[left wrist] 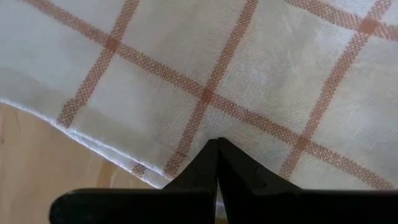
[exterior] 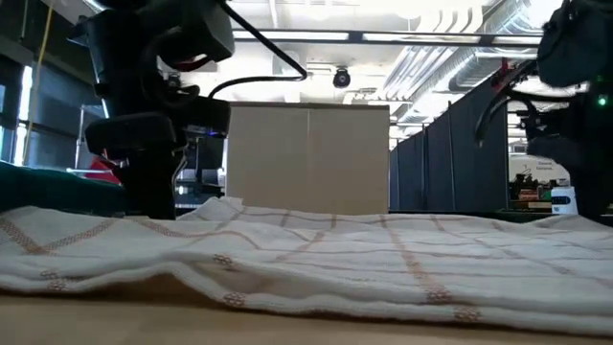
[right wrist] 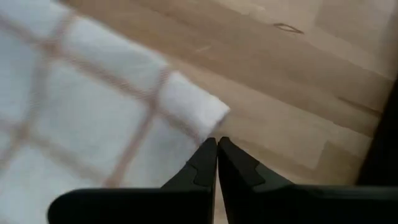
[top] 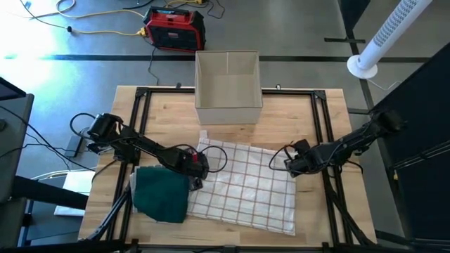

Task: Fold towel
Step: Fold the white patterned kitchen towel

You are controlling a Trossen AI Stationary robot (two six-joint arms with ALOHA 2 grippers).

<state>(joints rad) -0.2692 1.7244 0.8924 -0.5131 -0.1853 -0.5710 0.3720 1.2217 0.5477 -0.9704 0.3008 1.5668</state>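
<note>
A white towel (top: 246,184) with orange checks lies spread flat on the wooden table (top: 309,112). My left gripper (top: 200,164) is down at the towel's left edge, fingers shut; in the left wrist view its tips (left wrist: 217,143) sit just in from that edge. My right gripper (top: 289,164) is down at the towel's far right corner (right wrist: 208,112), fingers shut. In the low view the left gripper (exterior: 144,196) reaches down onto the towel (exterior: 316,254). My left gripper meets the towel a little in from its left edge (left wrist: 186,155), coming from above and slanting toward the table's right. The shut fingertips hide the spot; how much cloth is between them I cannot tell. The towel lies flat around them. My right gripper has its shut fingertips on the towel's right edge (right wrist: 198,134), just beside the far right corner. It comes from above, slanting toward the table's left. The tips hide the contact. The towel stays on the table.
A dark green cloth (top: 160,194) lies bunched at the towel's left, near the front. A beige open box (top: 228,86) stands at the table's far edge. Black frame rails (top: 327,140) run along the table's sides. Bare wood (top: 295,123) shows beyond the towel.
</note>
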